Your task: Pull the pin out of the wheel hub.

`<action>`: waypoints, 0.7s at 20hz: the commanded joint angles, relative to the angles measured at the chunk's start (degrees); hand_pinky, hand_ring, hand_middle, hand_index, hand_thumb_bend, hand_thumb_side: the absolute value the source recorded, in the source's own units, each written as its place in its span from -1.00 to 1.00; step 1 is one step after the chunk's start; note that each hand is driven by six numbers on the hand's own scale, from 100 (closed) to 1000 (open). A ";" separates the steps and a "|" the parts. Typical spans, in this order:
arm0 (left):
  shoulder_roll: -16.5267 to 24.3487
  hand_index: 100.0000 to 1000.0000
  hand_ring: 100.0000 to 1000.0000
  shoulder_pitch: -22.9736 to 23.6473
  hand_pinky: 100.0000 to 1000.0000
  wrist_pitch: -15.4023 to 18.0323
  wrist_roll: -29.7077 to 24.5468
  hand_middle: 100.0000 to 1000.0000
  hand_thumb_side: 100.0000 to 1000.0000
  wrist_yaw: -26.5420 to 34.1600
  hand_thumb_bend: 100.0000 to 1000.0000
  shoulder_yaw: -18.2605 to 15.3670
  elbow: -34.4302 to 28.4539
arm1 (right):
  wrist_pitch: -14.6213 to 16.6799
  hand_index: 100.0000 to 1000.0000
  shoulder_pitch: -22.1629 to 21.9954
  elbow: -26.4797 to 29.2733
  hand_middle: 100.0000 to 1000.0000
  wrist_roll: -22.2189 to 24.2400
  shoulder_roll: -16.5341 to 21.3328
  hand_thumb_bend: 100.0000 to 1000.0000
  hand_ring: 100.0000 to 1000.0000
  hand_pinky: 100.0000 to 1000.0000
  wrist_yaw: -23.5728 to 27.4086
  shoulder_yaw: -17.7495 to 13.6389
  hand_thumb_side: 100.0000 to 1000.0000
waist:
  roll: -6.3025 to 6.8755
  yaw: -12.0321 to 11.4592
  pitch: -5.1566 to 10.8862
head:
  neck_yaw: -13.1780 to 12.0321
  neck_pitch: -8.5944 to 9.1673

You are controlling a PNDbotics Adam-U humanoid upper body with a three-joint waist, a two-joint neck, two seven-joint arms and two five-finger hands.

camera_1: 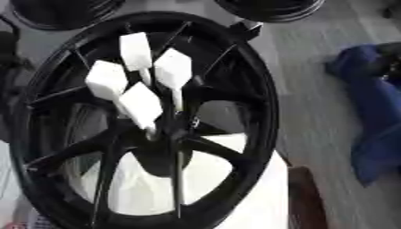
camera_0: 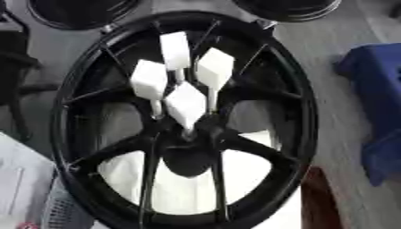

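No robot hand in either eye view, so no telling how far open or what held.

In the middle, black wheel hub (camera_0: 61, 112), one on the white surface (camera_0: 188, 192), filling most of the view, spokes running in to a dark centre. Standing up from the spokes just above that centre, four white pins, each a thin stem under a blocky flat-sided head: left pin (camera_0: 149, 80), rear pin (camera_0: 175, 50), front pin (camera_0: 185, 103), right pin (camera_0: 215, 67). Heads crowded close (front head overlapping the stems behind it in this view).

Likely handling: pins light and stiff, heads the obvious place to pinch, across two flat faces, then a straight pull along the stem; thin stems probably apt to bend or jam if levered sideways. Front pin seemingly the easiest to reach without knocking its neighbours. Hub itself probably heavy enough to stay put.

Along the top edge, parts of two more black wheels (camera_0: 78, 11). Far right, one blue object (camera_0: 376, 98), well apart from the hub.
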State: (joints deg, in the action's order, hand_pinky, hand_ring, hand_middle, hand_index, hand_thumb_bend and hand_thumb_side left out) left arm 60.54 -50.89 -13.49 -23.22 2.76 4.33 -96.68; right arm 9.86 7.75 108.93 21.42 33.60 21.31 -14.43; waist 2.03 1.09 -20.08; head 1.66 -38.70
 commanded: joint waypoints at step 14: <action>2.13 0.43 0.34 -0.64 0.43 0.81 -0.40 0.06 0.10 -1.51 -0.33 -1.96 -0.92 | 0.09 0.55 0.28 0.96 0.09 0.05 1.92 -1.00 0.18 0.59 -0.33 -0.44 0.35 | 0.20 0.22 1.25 | 0.21 0.82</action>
State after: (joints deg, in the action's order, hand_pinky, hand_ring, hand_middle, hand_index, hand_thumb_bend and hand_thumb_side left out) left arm 60.54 -50.84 -12.79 -23.51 1.42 3.44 -97.04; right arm 9.85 7.75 108.93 21.42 33.60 21.25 -14.43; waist 2.34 1.28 -20.09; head 1.86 -38.64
